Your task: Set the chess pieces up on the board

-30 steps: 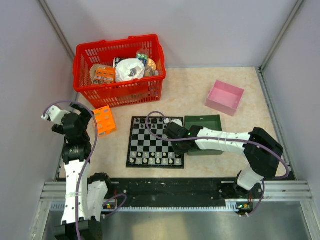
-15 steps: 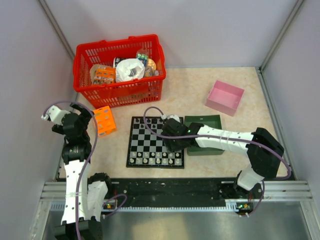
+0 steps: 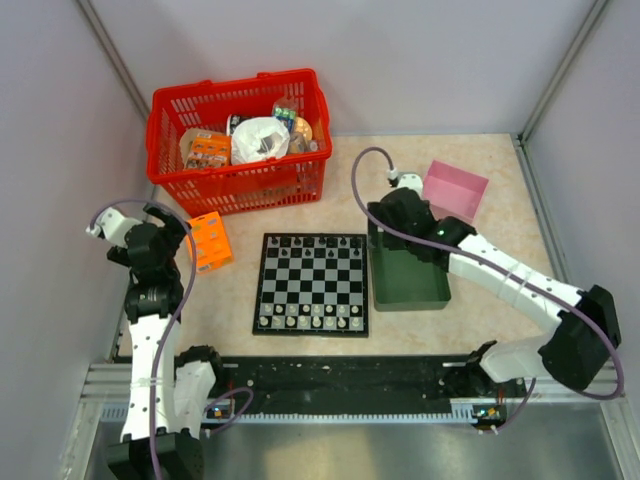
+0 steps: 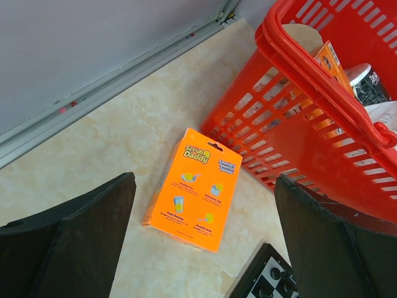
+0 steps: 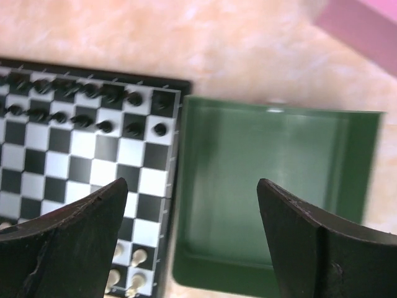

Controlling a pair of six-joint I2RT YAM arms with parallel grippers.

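The board (image 3: pixel 312 283) lies flat in the middle of the table. Black chess pieces (image 3: pixel 315 246) fill its two far rows and white chess pieces (image 3: pixel 308 317) its two near rows. My right gripper (image 3: pixel 386 224) hangs over the far end of the dark green tray (image 3: pixel 410 290), away from the board. In the right wrist view it (image 5: pixel 192 184) is open and holds nothing, with the empty tray (image 5: pixel 273 186) below and the board's right side (image 5: pixel 80 158) to the left. Far to the left, my left gripper (image 4: pixel 205 180) is also open and empty, above an orange box (image 4: pixel 195 186).
A red basket (image 3: pixel 170 180) of groceries stands at the back left, with the orange sponge box (image 3: pixel 208 240) in front of it. A pink box (image 3: pixel 450 194) sits at the back right. Walls close in on the table's sides and back.
My right arm has pulled back from the board's right side to over the far end of the green tray, and its jaws have opened. The left arm has barely moved.
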